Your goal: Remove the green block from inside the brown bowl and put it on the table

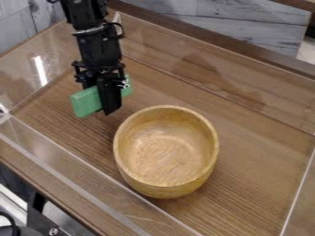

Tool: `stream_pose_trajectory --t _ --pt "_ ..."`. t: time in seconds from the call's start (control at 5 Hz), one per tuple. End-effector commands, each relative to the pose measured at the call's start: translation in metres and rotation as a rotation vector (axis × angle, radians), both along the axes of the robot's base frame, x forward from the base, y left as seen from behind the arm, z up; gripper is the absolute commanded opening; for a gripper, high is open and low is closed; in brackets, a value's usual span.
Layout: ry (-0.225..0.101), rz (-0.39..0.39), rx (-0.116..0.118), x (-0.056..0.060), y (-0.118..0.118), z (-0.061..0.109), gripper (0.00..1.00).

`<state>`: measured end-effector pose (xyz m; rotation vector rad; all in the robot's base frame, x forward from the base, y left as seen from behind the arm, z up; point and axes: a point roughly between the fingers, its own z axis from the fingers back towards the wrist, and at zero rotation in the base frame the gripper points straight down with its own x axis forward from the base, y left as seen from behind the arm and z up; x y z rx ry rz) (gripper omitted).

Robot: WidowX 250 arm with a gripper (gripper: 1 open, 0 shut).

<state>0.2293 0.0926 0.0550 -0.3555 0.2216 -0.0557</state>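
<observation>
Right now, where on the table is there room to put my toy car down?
The table is bare behind and to the right of the brown bowl, up to the clear wall. It is crowded at the left, where the gripper holds the green block close beside the bowl.

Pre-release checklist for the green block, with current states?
1. Green block out of brown bowl: ok, the bowl is empty.
2. Tool shut on the block: ok, fingers clamp it.
3. Block resting on the table: cannot tell, its lower edge is near the wood but contact is unclear.
4. Drop spot free of other things: ok, bare wood left of the bowl.
5. Block clear of the bowl rim: ok, a gap shows.
</observation>
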Motion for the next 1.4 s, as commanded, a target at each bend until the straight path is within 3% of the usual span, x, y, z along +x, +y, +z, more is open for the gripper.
stream_pose_trajectory --t 0.0,1.2 --pt "-0.052 0.013 0.022 0.0108 0.0092 0.0128 0.00" --pt "-0.027 0.020 0.003 0.0186 0.0155 0.0086 0.00"
